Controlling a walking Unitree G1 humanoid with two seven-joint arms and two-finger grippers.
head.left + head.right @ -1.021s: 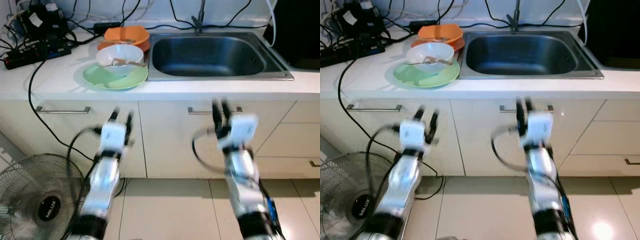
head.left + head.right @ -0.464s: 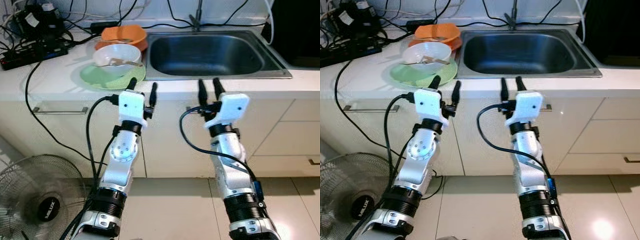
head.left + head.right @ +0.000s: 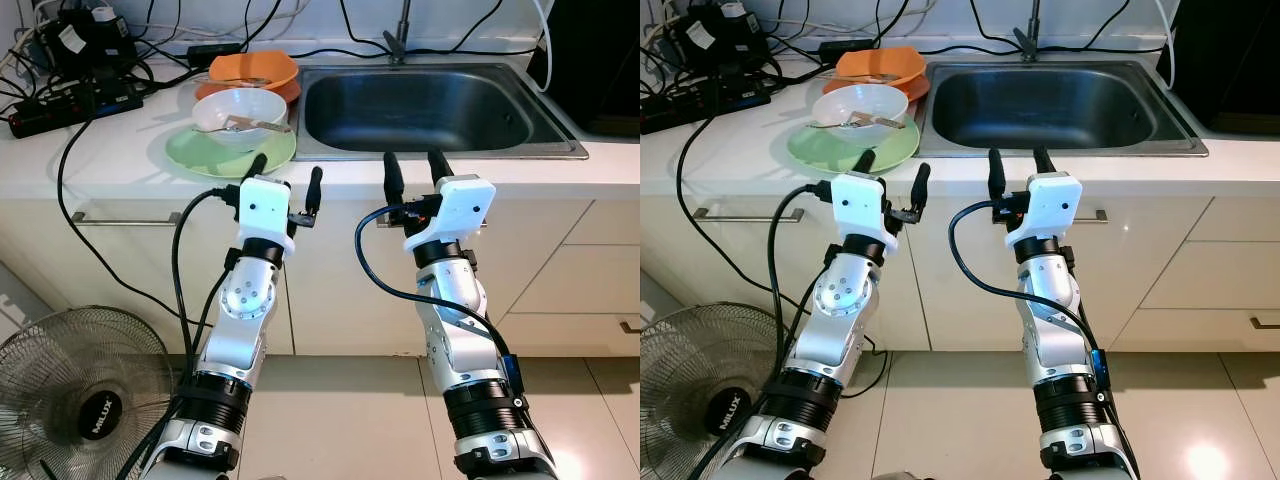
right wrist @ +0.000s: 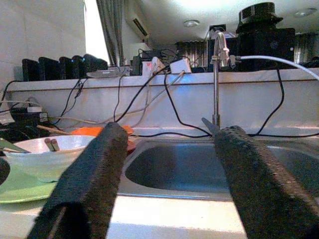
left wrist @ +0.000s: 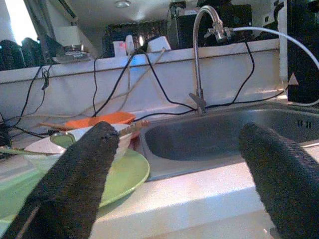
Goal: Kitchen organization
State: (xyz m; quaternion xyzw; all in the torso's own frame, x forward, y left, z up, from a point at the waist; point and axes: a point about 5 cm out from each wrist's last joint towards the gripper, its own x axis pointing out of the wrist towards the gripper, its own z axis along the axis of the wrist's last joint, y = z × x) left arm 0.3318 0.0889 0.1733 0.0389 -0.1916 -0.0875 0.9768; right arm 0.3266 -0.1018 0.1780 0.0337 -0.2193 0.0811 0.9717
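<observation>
A: Progress? Sink (image 3: 420, 105) at 12 o'clock sits bare; dishes unmoved.
B: Green plate (image 3: 200, 155) at 11 o'clock; white bowl (image 3: 238, 105) on it; orange bowl (image 3: 252, 70) behind.
A: Left gripper (image 3: 287, 178), right gripper (image 3: 411, 167)?
B: Both spread, holding nothing; all remains.

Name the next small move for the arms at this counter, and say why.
Probably ease the left gripper forward to the white bowl on the green plate. Both grippers are open and empty at the counter's front edge; the left one is nearest the dishes, the right gripper faces the empty sink.
</observation>
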